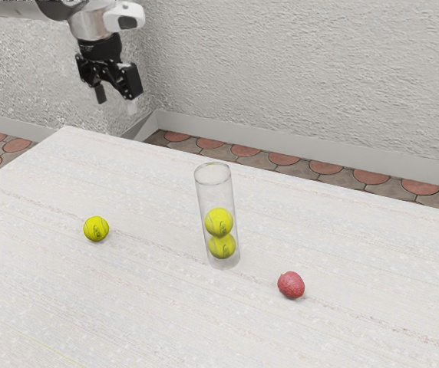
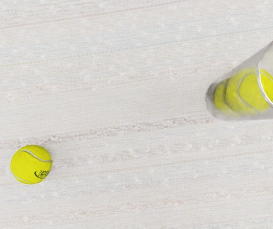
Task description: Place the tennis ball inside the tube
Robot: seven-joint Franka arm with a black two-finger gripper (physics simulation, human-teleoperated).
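My gripper hangs high above the table's far left part in the exterior view, its two fingers apart with nothing between them. A loose yellow tennis ball lies on the table, well below the gripper; the wrist view also has this ball. The clear tube stands upright to the exterior view's right of that ball, with its top open. Inside it two tennis balls are stacked, an upper ball and a lower ball. In the wrist view the tube leans outward by perspective.
A red, roundish fruit lies on the white table, nearer the camera than the tube and to the exterior view's right of it. A textured wall rises beyond the table's far edge.
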